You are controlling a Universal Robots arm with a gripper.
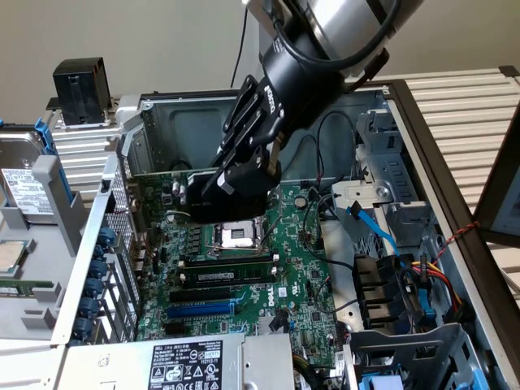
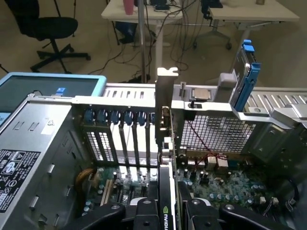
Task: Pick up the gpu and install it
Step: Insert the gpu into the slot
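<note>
Wrist view: the gripper [image 2: 168, 211] is clamped on the gpu [image 2: 166, 179], held on edge so its bracket [image 2: 163, 103] can line up with the back slots [image 2: 127, 132].

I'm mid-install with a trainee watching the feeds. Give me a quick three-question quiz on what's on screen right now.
1. True or false: the gripper is empty.
2. Where is the gpu? A: on a table outside the computer. B: held edge-on over the motherboard, inside the open case. C: lying flat on the power supply.
3. Fill in: in the wrist view, the gpu's metal ____ stands at the rear slot row.

Key
1. False: it is shut on the gpu.
2. B.
3. bracket.
</note>
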